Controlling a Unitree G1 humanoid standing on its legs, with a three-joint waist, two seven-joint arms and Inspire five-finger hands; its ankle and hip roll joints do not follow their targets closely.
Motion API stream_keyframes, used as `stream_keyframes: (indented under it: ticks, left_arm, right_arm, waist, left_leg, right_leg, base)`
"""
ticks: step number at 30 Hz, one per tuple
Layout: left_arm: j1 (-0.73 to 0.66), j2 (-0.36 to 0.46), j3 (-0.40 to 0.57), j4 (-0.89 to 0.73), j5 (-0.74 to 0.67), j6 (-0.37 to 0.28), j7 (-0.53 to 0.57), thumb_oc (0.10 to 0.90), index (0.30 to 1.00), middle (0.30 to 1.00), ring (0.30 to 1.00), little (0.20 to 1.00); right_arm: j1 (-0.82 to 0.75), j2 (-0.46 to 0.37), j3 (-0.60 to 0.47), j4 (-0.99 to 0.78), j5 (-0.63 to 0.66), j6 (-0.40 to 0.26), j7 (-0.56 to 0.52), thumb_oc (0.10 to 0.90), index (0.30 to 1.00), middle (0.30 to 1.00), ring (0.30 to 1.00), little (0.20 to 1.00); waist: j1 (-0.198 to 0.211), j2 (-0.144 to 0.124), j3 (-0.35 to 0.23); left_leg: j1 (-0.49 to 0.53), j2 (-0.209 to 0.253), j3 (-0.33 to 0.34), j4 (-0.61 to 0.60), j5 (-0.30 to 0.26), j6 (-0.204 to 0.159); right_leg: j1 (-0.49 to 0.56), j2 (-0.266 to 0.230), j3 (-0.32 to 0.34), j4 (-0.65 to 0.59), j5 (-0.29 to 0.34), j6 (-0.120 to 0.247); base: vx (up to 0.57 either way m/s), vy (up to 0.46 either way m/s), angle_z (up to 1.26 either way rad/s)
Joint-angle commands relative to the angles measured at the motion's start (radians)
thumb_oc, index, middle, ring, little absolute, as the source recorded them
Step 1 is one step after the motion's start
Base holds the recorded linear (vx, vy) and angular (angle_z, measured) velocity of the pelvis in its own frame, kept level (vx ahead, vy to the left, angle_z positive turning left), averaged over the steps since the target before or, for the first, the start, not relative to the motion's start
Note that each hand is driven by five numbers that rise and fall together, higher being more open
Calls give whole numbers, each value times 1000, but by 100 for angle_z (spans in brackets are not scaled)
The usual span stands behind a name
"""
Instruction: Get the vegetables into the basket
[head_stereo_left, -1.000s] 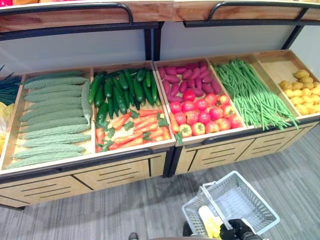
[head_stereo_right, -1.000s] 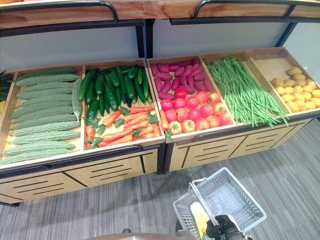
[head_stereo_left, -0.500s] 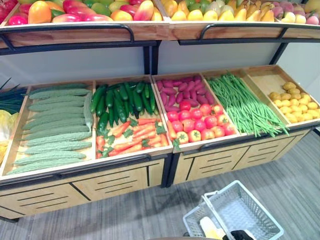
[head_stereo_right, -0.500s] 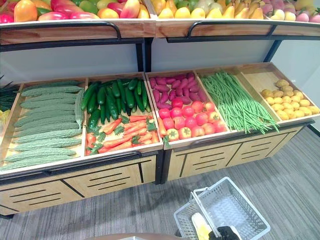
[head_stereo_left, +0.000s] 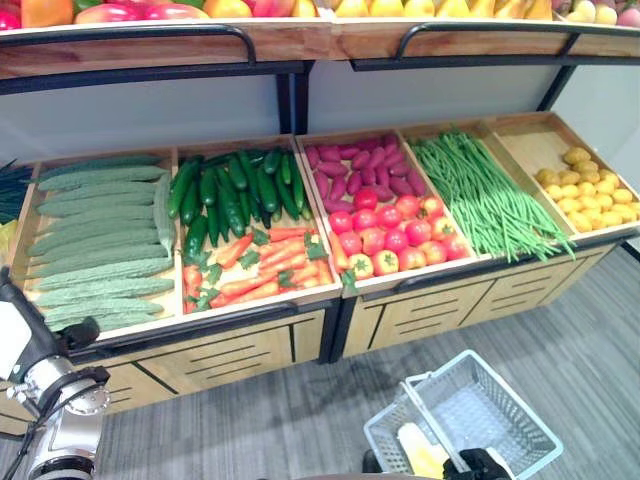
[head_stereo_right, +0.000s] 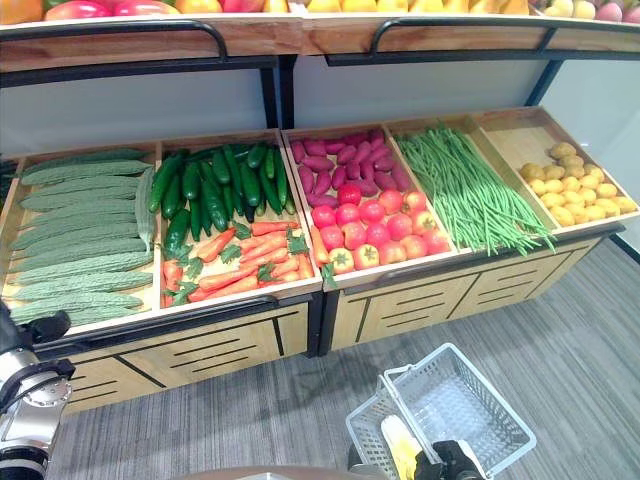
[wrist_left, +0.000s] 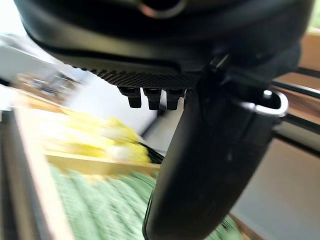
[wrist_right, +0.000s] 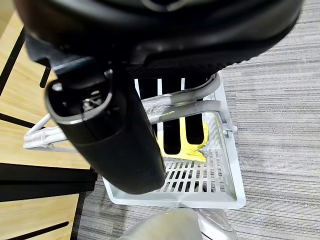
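A white plastic basket (head_stereo_left: 480, 415) hangs low at the right above the floor, with a yellow-and-white Chinese cabbage (head_stereo_left: 418, 450) inside. My right hand (head_stereo_left: 482, 466) is shut on the basket's handles (wrist_right: 172, 107), its fingers (wrist_right: 170, 135) curled under them. My left arm (head_stereo_left: 58, 405) stands at the lower left, in front of the bitter gourd crate (head_stereo_left: 100, 240). In the left wrist view my left hand (wrist_left: 200, 165) holds nothing, thumb out straight, with blurred bitter gourds (wrist_left: 95, 205) past it. Cucumbers (head_stereo_left: 235, 190), carrots (head_stereo_left: 262, 270) and tomatoes (head_stereo_left: 392, 235) lie in the neighbouring crates.
Purple sweet potatoes (head_stereo_left: 360, 165), green beans (head_stereo_left: 485, 195) and potatoes (head_stereo_left: 597, 190) fill further sloping crates of the wooden stand (head_stereo_left: 240, 350). An upper shelf (head_stereo_left: 300, 35) of fruit overhangs the crates. Grey floor (head_stereo_left: 300, 420) lies between the stand and the basket.
The camera has shifted. My left arm has come up into view at the lower left. The basket stays hanging from my right hand.
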Motion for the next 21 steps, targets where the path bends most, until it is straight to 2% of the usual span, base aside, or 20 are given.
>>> stream_keyframes:
  ticks: [1, 4, 6, 7, 8, 10, 14, 17, 21]
  left_arm:
    - [-78, 168, -22, -110, 94, -107, -53, 900, 1000, 1000, 1000, 1000]
    - [-101, 213, -69, -139, 80, -139, -138, 900, 1000, 1000, 1000, 1000]
    - [-117, 264, -118, -167, 4, -198, -261, 900, 1000, 1000, 1000, 1000]
    - [-135, 357, -175, -148, -7, -214, -357, 900, 1000, 1000, 1000, 1000]
    - [-156, 384, -215, -141, -7, -224, -390, 900, 1000, 1000, 1000, 1000]
    - [-175, 391, -242, -140, -4, -231, -400, 900, 1000, 1000, 1000, 1000]
    - [-265, 406, -353, -101, -1, -219, -460, 900, 1000, 1000, 1000, 1000]
    - [-296, 379, -377, -45, -27, -208, -481, 900, 1000, 1000, 1000, 1000]
    - [-315, 370, -390, -27, 10, -187, -467, 900, 1000, 1000, 1000, 1000]
  right_arm:
    - [-58, -24, 5, -77, -13, -79, 2, 400, 300, 300, 300, 300]
    - [-51, -35, 0, -96, -15, -79, 13, 400, 300, 300, 300, 300]
    - [-44, -45, -7, -100, -12, -78, 23, 400, 300, 300, 300, 300]
    - [-40, -56, -5, -114, -9, -79, 34, 400, 300, 300, 300, 300]
    - [-36, -58, -2, -132, -13, -82, 38, 400, 300, 300, 300, 300]
    - [-31, -58, -3, -142, -16, -84, 43, 400, 300, 300, 300, 300]
    - [-26, -63, -10, -139, -30, -83, 43, 400, 300, 300, 300, 300]
    - [-26, -60, -12, -128, -36, -76, 44, 400, 300, 300, 300, 300]
    - [-23, -55, -18, -124, -36, -74, 43, 400, 300, 300, 300, 300]
  waist:
    - [-20, -18, -21]
    - [-30, -13, -22]
    - [-38, -6, -22]
    - [-51, 1, -25]
    - [-56, 3, -25]
    - [-57, 3, -25]
    - [-74, 10, -21]
    - [-81, 11, -16]
    - [-84, 10, -9]
  left_leg:
    - [-9, 8, -52, 7, -49, -7]
    - [-4, 7, -44, 7, -51, -6]
    - [2, 7, -39, 7, -53, -6]
    - [7, 7, -31, 7, -54, -6]
    - [10, 6, -27, 7, -54, -6]
    - [11, 7, -24, 7, -55, -7]
    - [15, 7, -13, 7, -56, -6]
    - [18, 7, -7, 7, -57, -5]
    - [15, 6, -5, 7, -56, -5]
  right_leg:
    - [32, -62, 72, 4, -53, 87]
    - [28, -59, 80, 4, -50, 88]
    - [29, -58, 86, 4, -48, 89]
    - [27, -58, 96, 4, -46, 90]
    - [24, -56, 102, 4, -45, 92]
    - [23, -56, 105, 4, -44, 93]
    - [13, -54, 121, 4, -38, 96]
    - [10, -54, 126, 4, -34, 96]
    - [5, -53, 128, 4, -32, 97]
  base:
    - [20, 3, -13]
    - [13, 5, -9]
    - [18, 10, -10]
    - [26, 9, -11]
    - [26, 8, -9]
    - [7, 5, -6]
    - [3, 6, -9]
    - [5, 2, -12]
    - [-8, 2, -8]
